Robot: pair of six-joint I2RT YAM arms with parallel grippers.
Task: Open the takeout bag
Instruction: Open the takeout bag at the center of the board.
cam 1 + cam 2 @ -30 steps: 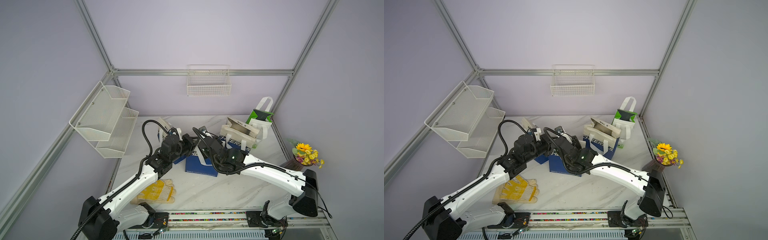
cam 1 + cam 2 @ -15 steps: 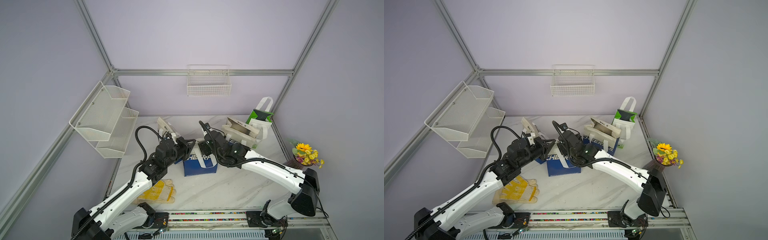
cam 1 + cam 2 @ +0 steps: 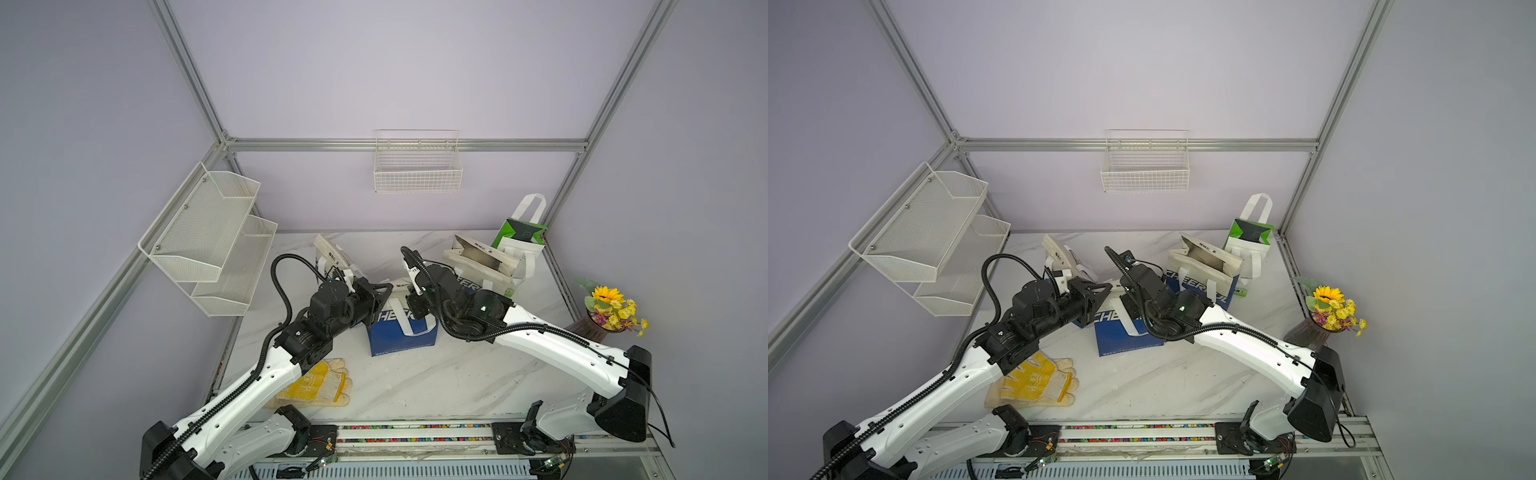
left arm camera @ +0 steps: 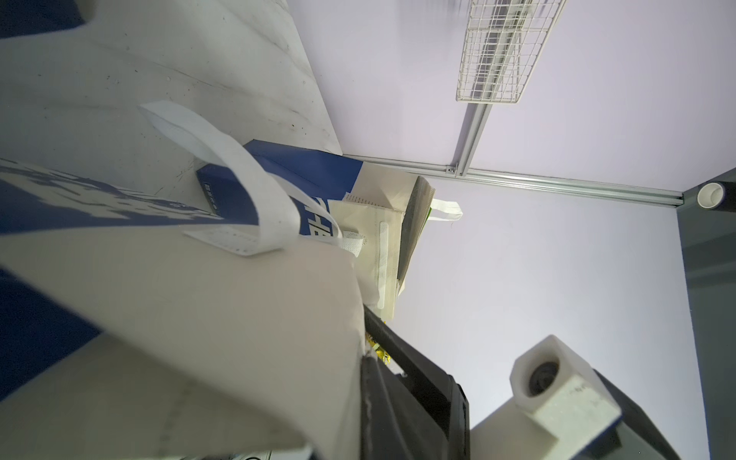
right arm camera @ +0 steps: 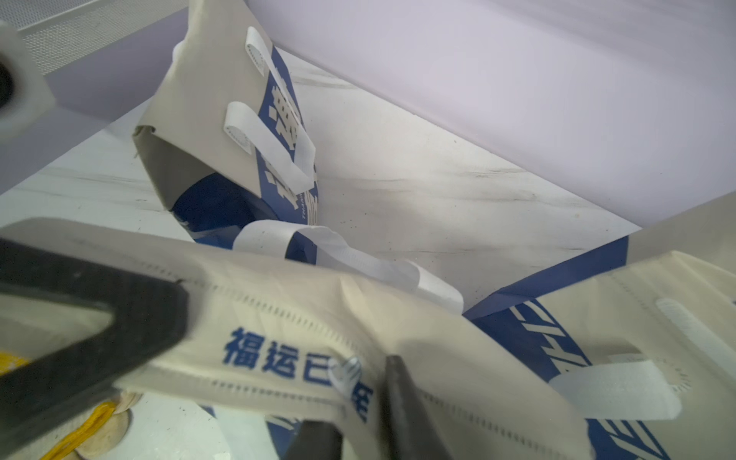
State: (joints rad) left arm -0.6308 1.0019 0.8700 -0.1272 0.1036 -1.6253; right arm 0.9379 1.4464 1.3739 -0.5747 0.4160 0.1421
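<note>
**At mid-table: one pincer clamped, one closing on the bag's mouth**

In both top views the blue-and-cream takeout bag (image 3: 401, 343) (image 3: 1127, 345) stands upright on the marble table (image 3: 436, 382), between a pair of yellow-palmed work gloves (image 3: 320, 384) and a second bag (image 3: 482, 266) of the same print. The left gripper (image 3: 384, 291) is closed on the cream rim at one side. The right gripper (image 3: 415, 305), spread wide half a second ago, now looks to be closing on the opposite rim, though its wrist view is crowded. A second ago the bag already stood upright.
</note>
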